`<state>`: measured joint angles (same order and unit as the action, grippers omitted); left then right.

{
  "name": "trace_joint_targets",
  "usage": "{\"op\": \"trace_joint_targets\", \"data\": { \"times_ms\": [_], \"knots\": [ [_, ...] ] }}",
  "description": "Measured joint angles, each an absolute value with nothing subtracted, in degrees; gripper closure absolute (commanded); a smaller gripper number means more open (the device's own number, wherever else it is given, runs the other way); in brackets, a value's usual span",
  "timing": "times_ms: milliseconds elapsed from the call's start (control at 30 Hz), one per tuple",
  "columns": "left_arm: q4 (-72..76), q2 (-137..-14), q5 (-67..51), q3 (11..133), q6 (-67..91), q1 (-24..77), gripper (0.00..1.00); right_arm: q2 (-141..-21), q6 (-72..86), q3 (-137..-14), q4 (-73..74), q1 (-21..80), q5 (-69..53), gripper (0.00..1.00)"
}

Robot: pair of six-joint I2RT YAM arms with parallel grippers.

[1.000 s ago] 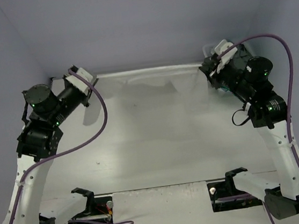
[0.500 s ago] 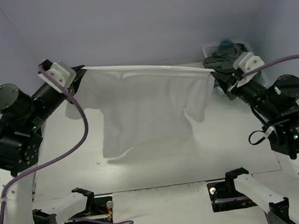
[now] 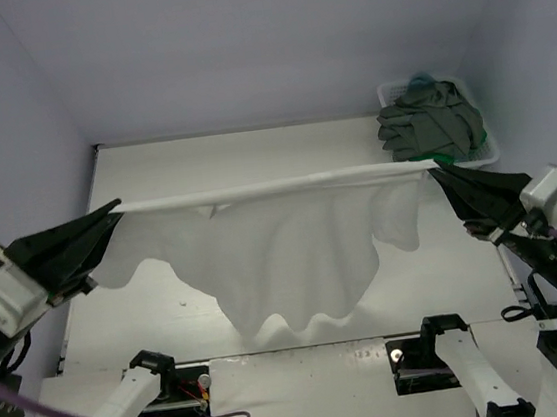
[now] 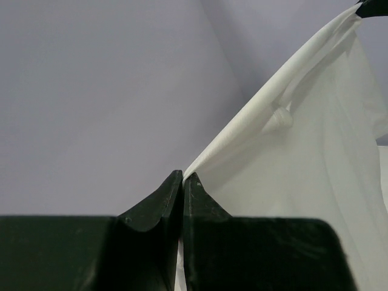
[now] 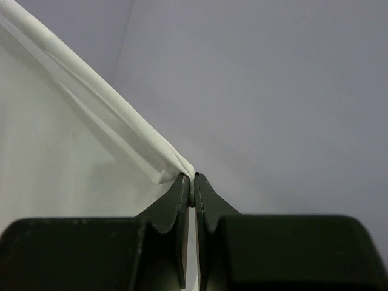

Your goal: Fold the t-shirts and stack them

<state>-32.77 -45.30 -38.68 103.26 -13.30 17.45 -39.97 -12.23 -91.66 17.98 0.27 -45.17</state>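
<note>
**Top view.** Over the last second both arms have swung up and back from the far edge of the tabletop (image 3: pixel 252 156). They have lifted the white t-shirt (image 3: pixel 294 257) off the surface. It now hangs like a curtain between the left claw (image 3: pixel 117 205) and the right claw (image 3: pixel 431 173). Its upper edge is drawn into a straight, taut line, and the sleeves and hem sag below. Whether the hem touches the surface cannot be told. The shirt looks spread and ready to be laid down flat for its first fold. Bare surface lies beyond the hanging cloth. The basket (image 3: pixel 492 154) in the far right corner holds a dark grey t-shirt (image 3: pixel 430 123) and sits just beyond the right claw. Both arms are out near the side walls, so there is little room left to stretch wider.

**Left wrist view.** The left claw (image 4: pixel 182 176) is pressed together on a corner of the white t-shirt (image 4: pixel 303 151). The cloth runs away in a tight rolled ridge.

**Right wrist view.** The right claw (image 5: pixel 194 177) is likewise pinching the opposite corner of the white t-shirt (image 5: pixel 73 139). Only plain wall shows behind it.
</note>
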Motion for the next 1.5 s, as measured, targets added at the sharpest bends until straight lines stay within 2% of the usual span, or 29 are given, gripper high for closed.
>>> {"op": "trace_joint_targets", "data": {
  "times_ms": [133, 400, 667, 833, 1033, 1267, 1367, 1400, 1500],
  "knots": [
    [-32.5, -42.0, -39.2, 102.5, -13.3, 17.4, 1.00, -38.3, -11.8, -91.7, 17.3, -1.3, -47.7, 1.00],
    [-30.6, -44.3, -36.4, 89.1, -15.9, 17.3, 1.00, -43.6, -13.8, -81.7, 16.5, -1.5, -48.4, 1.00],
    [-27.0, -60.1, -30.6, 81.3, -22.6, 17.1, 1.00, -64.5, -16.1, -74.6, 10.4, -0.6, -46.2, 1.00],
    [-22.3, -71.4, -27.7, 76.8, -25.4, 16.8, 1.00, -78.1, -19.0, -73.3, 5.8, 6.4, -39.9, 1.00],
    [-10.5, -84.3, -25.3, 73.6, -26.3, 15.6, 1.00, -91.3, -21.3, -73.2, 0.1, 13.1, -34.4, 1.00],
    [-0.4, -97.6, -22.7, 73.5, -26.7, 14.3, 1.00, -103.7, -21.6, -74.1, -4.7, 14.4, -29.0, 1.00],
    [1.6, -101.9, -21.6, 73.8, -26.7, 13.6, 1.00, -107.9, -21.1, -75.6, -6.5, 15.0, -24.6, 0.82],
    [1.9, -103.2, -21.2, 74.0, -26.9, 13.4, 1.00, -108.9, -21.0, -76.2, -6.9, 15.4, -22.5, 0.72],
    [2.5, -105.7, -19.9, 75.1, -27.3, 13.2, 1.00, -111.1, -20.9, -77.2, -8.8, 17.2, -14.3, 0.61]
  ]
}}
